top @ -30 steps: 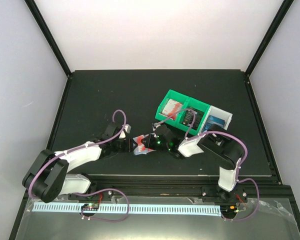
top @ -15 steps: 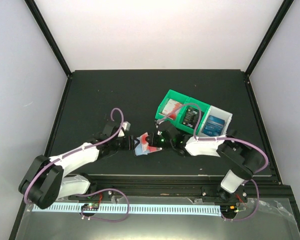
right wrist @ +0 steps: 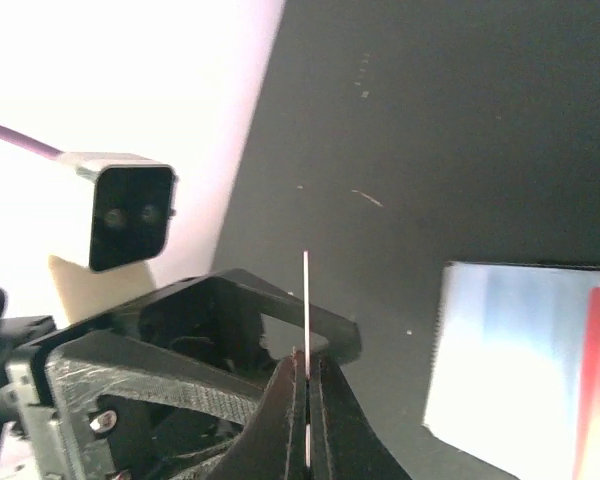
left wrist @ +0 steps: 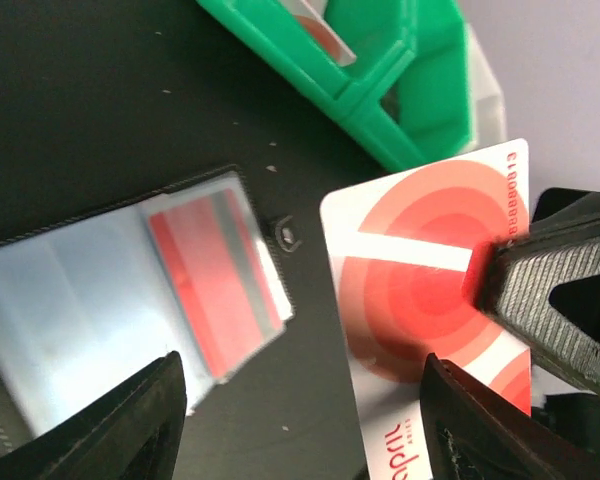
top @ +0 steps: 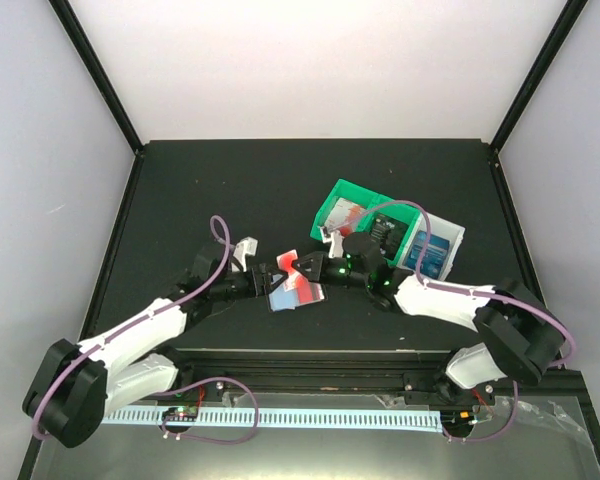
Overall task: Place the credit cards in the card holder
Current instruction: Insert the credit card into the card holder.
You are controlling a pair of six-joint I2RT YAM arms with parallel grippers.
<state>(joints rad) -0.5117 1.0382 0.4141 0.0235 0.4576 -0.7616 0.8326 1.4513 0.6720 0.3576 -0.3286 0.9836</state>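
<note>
Lying open on black tabletop (top: 230, 190), card holder (left wrist: 100, 300), pale walls (top: 310, 60), black posts (top: 95, 70)

Plastics, glossy and matt
The red-and-white credit card (left wrist: 420, 300) is smooth, glossy plastic; the card holder (left wrist: 80, 300) shows clear, shiny plastic sleeves; the green bin (left wrist: 380, 70) is glossy plastic; the counter (left wrist: 100, 110) is matt black; the fingers (left wrist: 550, 300) of the right claw (right wrist: 307, 370) are ribbed and matt.

left gripper (top: 266, 280) jaws spread wider than a second ago, left arm stretched farther forward above the card holder (left wrist: 90, 300), right gripper (right wrist: 306, 365) with its pinched red-and-white card (left wrist: 420, 290) carried forward and slightly rightward, right elbow swung out rightward
</note>
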